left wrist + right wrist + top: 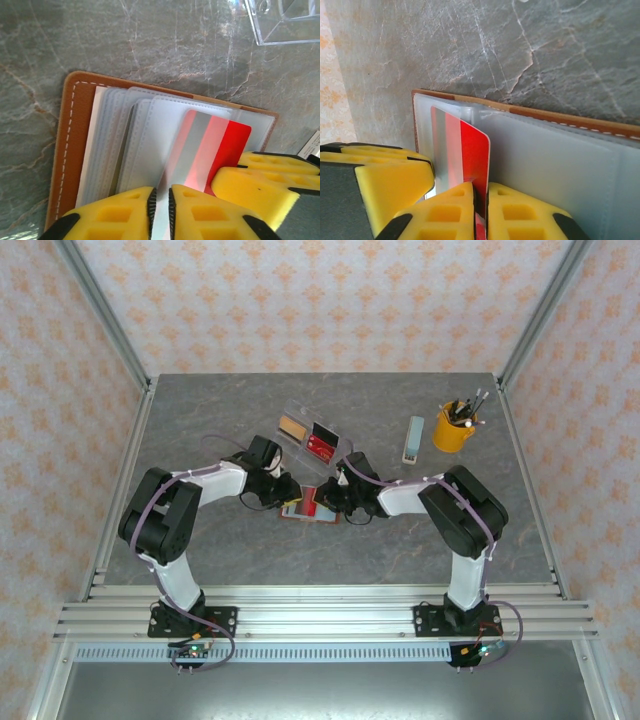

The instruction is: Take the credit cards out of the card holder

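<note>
Right claw (480,189) pinches the red card (471,150); left claw (161,194) is slightly open at the card holder (70,150)

Top view: card holder (308,511) mostly covered by left end effector (293,496) and right end effector (325,502). Red card (472,150) near end hidden in right end effector's pinch, cut by bottom edge. Clear tray (285,25) cropped top right. Yellow cup (453,428) contents too small to tell.

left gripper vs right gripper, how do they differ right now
The left gripper is slightly open at a clear pocket of the holder; the right gripper is shut on the red card. The left comes in from the holder's left side, the right from its right. Both are yellow and work at the open holder.
</note>
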`<state>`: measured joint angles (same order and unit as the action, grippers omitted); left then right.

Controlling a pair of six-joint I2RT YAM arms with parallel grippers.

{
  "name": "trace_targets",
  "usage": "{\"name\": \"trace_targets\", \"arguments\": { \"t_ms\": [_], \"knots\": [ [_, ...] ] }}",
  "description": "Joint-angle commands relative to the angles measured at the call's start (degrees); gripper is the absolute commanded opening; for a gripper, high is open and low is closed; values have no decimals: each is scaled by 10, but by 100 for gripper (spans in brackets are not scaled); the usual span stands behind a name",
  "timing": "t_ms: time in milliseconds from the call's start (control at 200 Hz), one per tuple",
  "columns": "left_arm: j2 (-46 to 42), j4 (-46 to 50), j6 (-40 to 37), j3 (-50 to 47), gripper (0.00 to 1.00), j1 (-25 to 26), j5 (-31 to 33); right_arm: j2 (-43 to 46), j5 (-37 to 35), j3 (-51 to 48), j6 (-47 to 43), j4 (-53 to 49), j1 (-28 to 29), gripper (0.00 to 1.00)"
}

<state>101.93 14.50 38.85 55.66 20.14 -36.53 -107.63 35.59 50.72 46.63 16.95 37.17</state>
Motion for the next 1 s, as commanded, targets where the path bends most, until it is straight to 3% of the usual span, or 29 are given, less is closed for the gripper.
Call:
{"name": "trace_targets", "arguments": {
  "t_ms": [0, 175, 616, 831, 996],
  "knots": [
    [-2, 19, 2, -22, 27, -4, 47, 10, -37, -14, -11, -50, -2, 9],
    [4, 7, 4, -30, 33, -9, 43, 42, -66, -35, -34, -90, -10, 6],
    [-51, -100, 6, -42, 53, -12, -14, 188, -48, -88, -116, -51, -21, 0],
    [-105, -143, -7, -30, 63, -22, -97, 254, 36, -90, -156, -5, -48, 0],
    [-131, -218, 31, -30, 69, -22, -172, 264, 114, -72, -138, 26, -92, 0]
  ]
}}
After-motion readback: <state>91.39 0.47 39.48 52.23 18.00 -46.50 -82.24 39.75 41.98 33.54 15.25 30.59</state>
